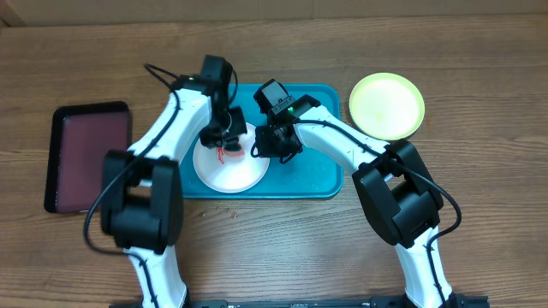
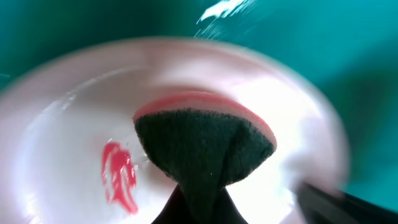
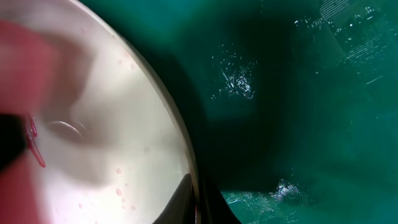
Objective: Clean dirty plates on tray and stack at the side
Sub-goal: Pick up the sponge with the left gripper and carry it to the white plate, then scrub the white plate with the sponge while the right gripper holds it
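Observation:
The white plate (image 1: 231, 171) lies on the front left of the teal tray (image 1: 321, 171) and carries a red smear (image 1: 227, 155). My left gripper (image 1: 224, 137) is shut on a sponge (image 2: 205, 149), dark green on top and pink below. It holds the sponge over the white plate (image 2: 62, 137), just right of the smear (image 2: 119, 177). My right gripper (image 1: 261, 150) is shut on the white plate's right rim (image 3: 186, 155), one finger inside and one outside (image 3: 198, 202). The yellow-green plate (image 1: 386, 105) lies on the table right of the tray. The light blue plate is not in view.
A dark maroon, black-rimmed tray (image 1: 90, 154) sits on the wooden table at the far left. Both arms reach over the teal tray, one over each half. Bare teal tray floor (image 3: 311, 124) shows right of the white plate.

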{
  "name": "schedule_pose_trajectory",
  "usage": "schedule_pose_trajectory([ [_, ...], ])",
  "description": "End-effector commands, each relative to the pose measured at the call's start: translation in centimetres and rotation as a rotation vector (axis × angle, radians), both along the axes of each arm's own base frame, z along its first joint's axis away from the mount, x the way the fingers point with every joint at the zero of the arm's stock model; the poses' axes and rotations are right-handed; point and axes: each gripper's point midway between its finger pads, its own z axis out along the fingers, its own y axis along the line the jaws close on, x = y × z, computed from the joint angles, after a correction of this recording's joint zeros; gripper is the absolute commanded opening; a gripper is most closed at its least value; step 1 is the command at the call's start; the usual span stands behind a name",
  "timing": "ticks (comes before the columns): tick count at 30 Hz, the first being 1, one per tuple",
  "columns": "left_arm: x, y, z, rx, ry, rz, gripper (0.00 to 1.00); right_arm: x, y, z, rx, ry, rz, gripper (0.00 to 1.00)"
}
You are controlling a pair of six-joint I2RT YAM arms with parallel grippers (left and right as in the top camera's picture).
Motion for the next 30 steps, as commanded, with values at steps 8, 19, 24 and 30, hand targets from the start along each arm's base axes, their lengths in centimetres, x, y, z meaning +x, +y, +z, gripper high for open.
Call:
schedule_pose_trajectory([
  [8, -2.8, 4.8, -6.4, 0.291, 0.171, -0.063, 0.04, -0.7, -1.2, -2.1, -0.076, 0.016, -0.002, 0.04],
  [19, -3.7, 8.3, -5.3, 0.497, 0.206, -0.061, 0.95, -0.5, -1.2, -2.1, -0.078, 0.008, -0.004, 0.04],
  [24, -3.0, 7.2, -3.8, 0.439, 0.212, -0.090, 0.89, -0.5, -1.2, -2.1, -0.078, 0.008, -0.004, 0.04],
  [30, -1.0, 4.3, -1.5, 0.287, 0.164, -0.139, 0.70, -0.6, -1.2, -2.1, -0.079, 0.008, -0.003, 0.04],
])
